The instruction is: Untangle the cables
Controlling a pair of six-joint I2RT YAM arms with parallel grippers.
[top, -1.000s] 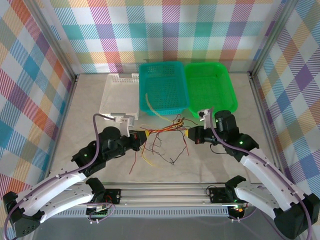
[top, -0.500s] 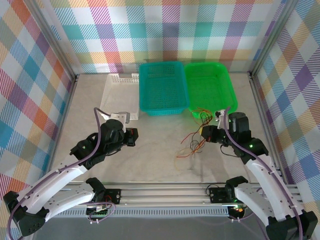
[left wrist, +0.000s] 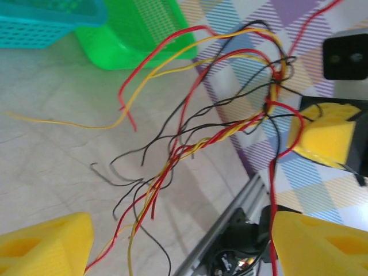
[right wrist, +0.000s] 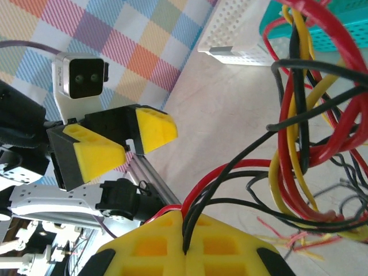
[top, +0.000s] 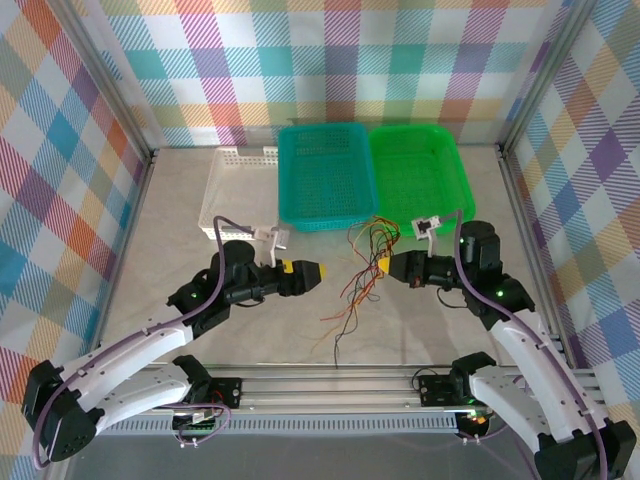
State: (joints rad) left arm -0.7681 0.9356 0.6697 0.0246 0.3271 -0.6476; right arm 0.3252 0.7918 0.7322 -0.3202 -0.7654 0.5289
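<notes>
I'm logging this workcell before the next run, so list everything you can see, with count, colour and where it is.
teal basket: one, teal, far side of the table, centre.
green basket: one, bright green, right beside the teal basket.
white basket: one, white, perforated, left of the teal basket.
cables: several, too tangled to count; red, yellow and black; hanging from the right gripper, ends trailing toward the table.
table: one, pale marbled, under everything.
walls: multicoloured plaid, on three sides.
left gripper: one, yellow fingers, open, left of the cables, holding nothing.
right gripper: one, yellow fingers, shut on the cables.
</notes>
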